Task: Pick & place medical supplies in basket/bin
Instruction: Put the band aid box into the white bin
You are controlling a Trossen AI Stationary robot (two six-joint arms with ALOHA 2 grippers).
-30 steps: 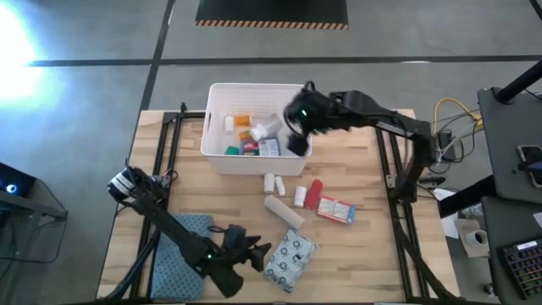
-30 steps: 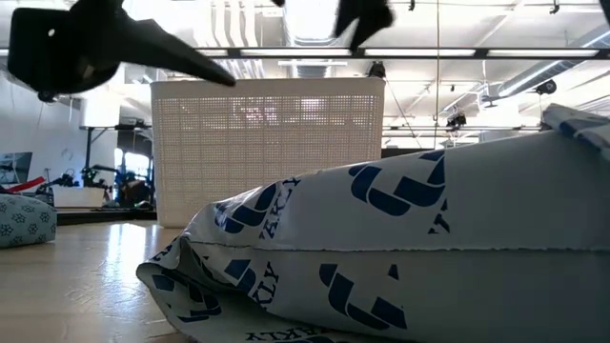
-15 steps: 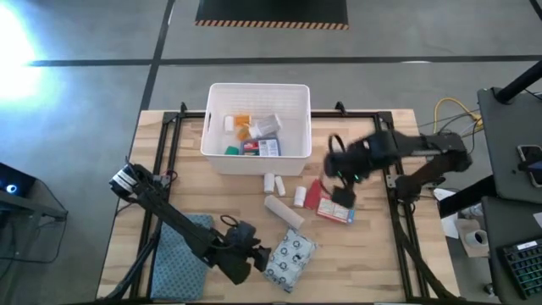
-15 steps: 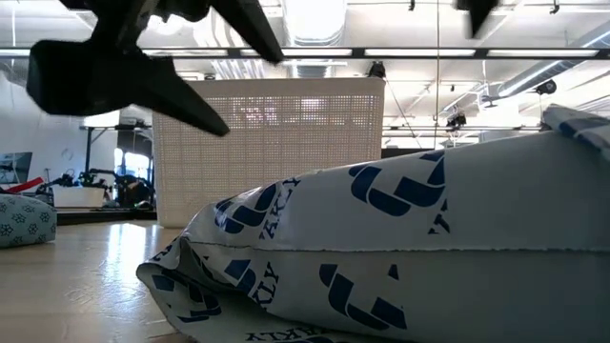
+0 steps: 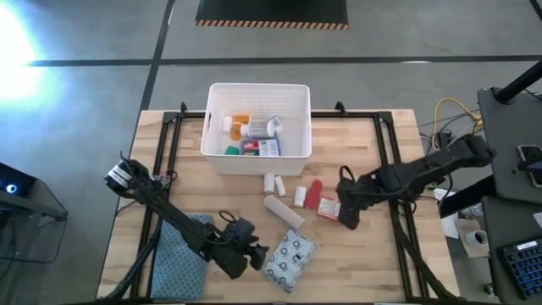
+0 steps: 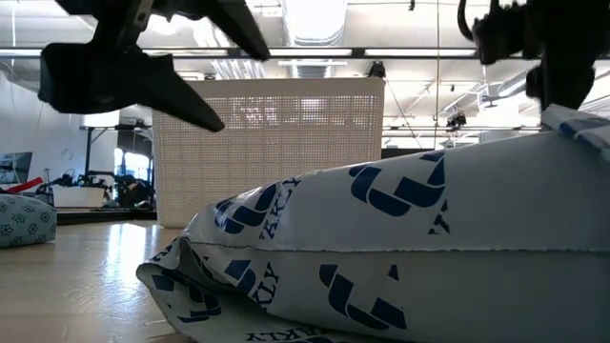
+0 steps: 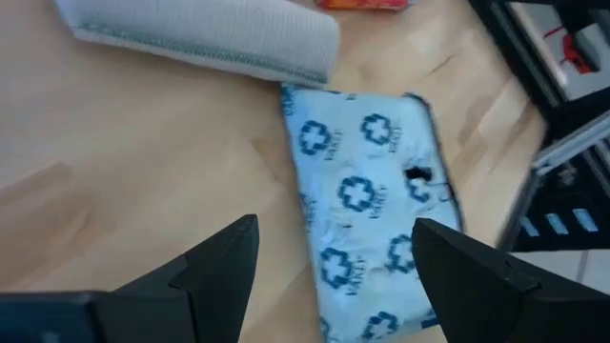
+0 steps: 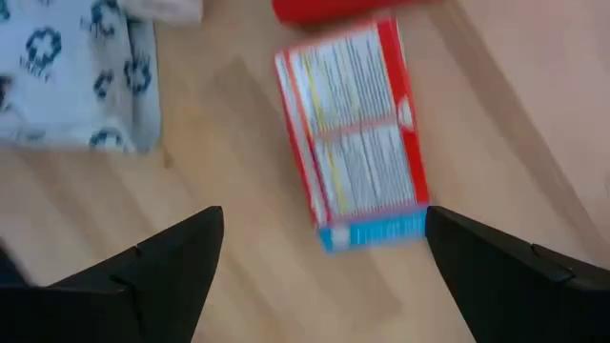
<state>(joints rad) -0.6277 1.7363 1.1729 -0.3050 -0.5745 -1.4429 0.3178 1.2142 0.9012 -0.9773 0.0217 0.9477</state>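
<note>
The white bin [image 5: 218, 152] stands at the table's far middle and holds several supplies. In front of it lie two small white bottles [image 5: 270, 182], a white roll [image 5: 284, 210], a white vial [image 5: 300, 196], a red tube [image 5: 314, 193], a red-white box [image 5: 333, 208] and a blue-white pouch [image 5: 289, 258]. My left gripper [image 5: 254, 252] is open just left of the pouch [image 7: 367, 210], above the table. My right gripper [image 5: 347, 213] is open and points down over the box's [image 8: 353, 133] right end.
A blue-grey folded cloth [image 5: 182, 263] lies at the near left, under my left arm. Black frame rails [image 5: 391, 169] run along both sides of the table. Bare wood shows at the near right and the far left of the table.
My right gripper has swung from above the bin toward the table's near right, sinking and turning until it points down over the red-white box. My left gripper has rolled a little beside the pouch. Both stay open.
</note>
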